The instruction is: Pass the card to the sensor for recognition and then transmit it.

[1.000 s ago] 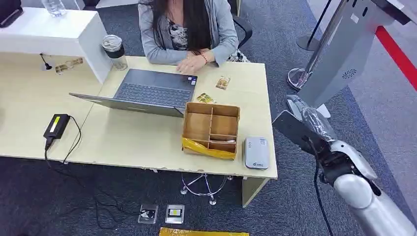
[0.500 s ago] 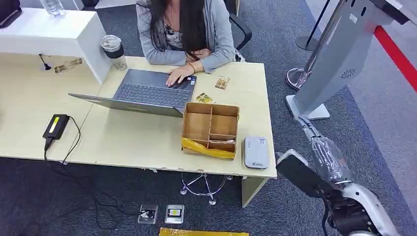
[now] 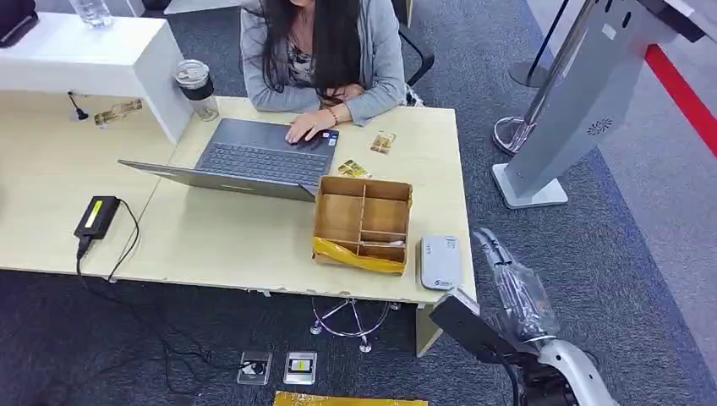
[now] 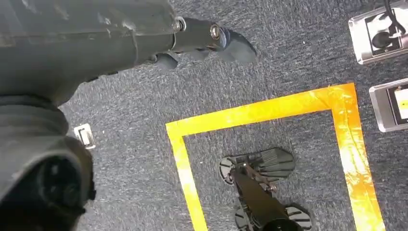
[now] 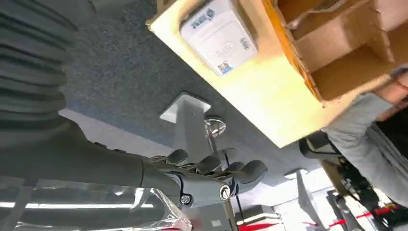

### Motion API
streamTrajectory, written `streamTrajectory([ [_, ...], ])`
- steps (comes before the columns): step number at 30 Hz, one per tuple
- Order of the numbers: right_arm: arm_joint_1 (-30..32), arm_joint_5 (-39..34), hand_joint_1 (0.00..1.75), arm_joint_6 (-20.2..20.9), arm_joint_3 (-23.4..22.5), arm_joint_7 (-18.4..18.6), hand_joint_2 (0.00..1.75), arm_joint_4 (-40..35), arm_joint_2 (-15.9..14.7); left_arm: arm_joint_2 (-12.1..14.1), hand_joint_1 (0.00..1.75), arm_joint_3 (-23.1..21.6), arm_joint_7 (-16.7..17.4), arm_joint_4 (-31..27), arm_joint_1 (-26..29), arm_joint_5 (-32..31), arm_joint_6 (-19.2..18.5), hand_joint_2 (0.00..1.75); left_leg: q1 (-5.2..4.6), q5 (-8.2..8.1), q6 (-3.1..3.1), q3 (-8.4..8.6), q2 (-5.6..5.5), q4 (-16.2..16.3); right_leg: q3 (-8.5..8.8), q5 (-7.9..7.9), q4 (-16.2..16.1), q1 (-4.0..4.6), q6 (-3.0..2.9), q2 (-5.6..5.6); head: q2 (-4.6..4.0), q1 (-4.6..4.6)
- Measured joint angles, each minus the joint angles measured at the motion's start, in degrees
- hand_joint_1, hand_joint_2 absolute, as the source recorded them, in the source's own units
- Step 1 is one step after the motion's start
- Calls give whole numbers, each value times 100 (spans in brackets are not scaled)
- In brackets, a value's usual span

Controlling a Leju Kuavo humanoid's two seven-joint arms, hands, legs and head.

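Stage early, nothing yet scanned: right hand [image 3: 517, 298], off the desk's [image 3: 228, 237] near right corner, holds a clear-sleeved card [image 5: 91, 207] against extended fingers, just short of the grey sensor [image 3: 440, 262] beside the compartment box [image 3: 363, 222]; left hand [image 4: 192, 41] hangs empty, fingers loosely extended.

Tabletop [image 3: 237, 241]: pale wood-look laminate, smooth, matt. Divided box [image 3: 363, 222]: brown cardboard w/ glossy yellow tape. Sensor [image 3: 440, 262]: smooth grey-white plastic. Laptop [image 3: 254, 159]: matt grey metal. Floor [image 3: 617, 254]: rough grey carpet. Right robot hand [image 5: 211, 175]: dark matt plastic, crinkly clear film alongside.
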Motion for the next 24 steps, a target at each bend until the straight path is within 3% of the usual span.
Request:
streamTrajectory([
  [4,-1,114,0,463,-2,220,175,61,116,33,0,20,-11,0,-7,4,-20,0,1,0,0,0,0,0,0,0,0,1,0,1,0,-2],
  [24,-606,1038,0,660,-197,-311,175,1034,1121,127,0,50,-52,0,-26,-81,-122,0,3,2,-2,-2,-2,0,1,0,2,4,-1,0,0,2],
])
